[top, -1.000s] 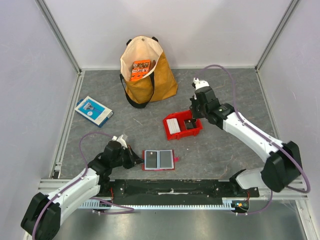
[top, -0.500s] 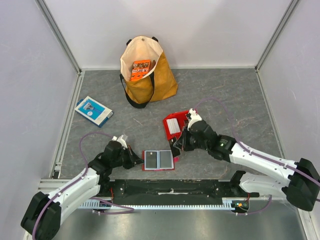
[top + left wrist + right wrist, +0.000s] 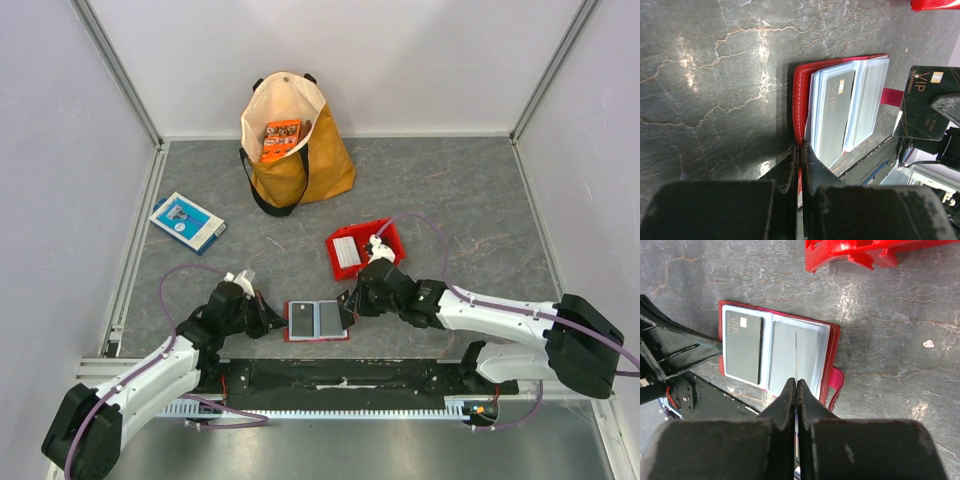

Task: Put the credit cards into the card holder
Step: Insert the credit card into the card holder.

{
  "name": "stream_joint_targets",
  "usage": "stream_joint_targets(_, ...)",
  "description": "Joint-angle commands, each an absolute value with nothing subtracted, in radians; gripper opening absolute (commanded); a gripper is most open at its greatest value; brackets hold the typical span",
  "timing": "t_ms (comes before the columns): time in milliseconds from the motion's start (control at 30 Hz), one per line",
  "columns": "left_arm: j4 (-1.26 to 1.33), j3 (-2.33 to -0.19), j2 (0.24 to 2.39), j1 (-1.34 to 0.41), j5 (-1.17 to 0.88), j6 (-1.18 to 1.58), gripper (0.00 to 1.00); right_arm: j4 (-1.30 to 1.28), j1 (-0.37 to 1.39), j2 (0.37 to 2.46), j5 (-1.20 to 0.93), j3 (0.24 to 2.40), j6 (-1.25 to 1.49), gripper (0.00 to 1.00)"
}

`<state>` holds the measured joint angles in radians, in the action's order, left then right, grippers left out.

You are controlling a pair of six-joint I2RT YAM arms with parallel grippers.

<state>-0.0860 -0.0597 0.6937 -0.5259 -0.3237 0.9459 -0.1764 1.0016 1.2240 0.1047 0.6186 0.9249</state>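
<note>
The card holder [image 3: 317,320] is a small red wallet, lying open and flat at the lower centre of the overhead view. Its clear grey pockets face up and its snap tab sticks out to the right. Its left edge [image 3: 801,100] is pinched in the left gripper [image 3: 800,147]. A dark card [image 3: 743,346] with a gold chip and "VIP" lettering sits inside the left pocket. A second dark card [image 3: 925,107], also marked VIP, is clamped in the right gripper [image 3: 796,382]. It appears edge-on as a thin line over the right pocket. Whitish cards [image 3: 346,250] lie stacked just right of centre.
</note>
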Motion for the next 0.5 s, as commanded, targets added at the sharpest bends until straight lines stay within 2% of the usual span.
stream_joint_targets(0,-0.106,-0.086,0.689,-0.528,-0.334,0.939,0.02,-0.123,1.022,1.241,0.192,0.595,0.976,0.00)
stream_joint_targets(467,-0.101,-0.086,0.699,-0.528,-0.334,0.937,0.02,-0.129,1.048,1.264,0.267,0.549,1.000,0.00)
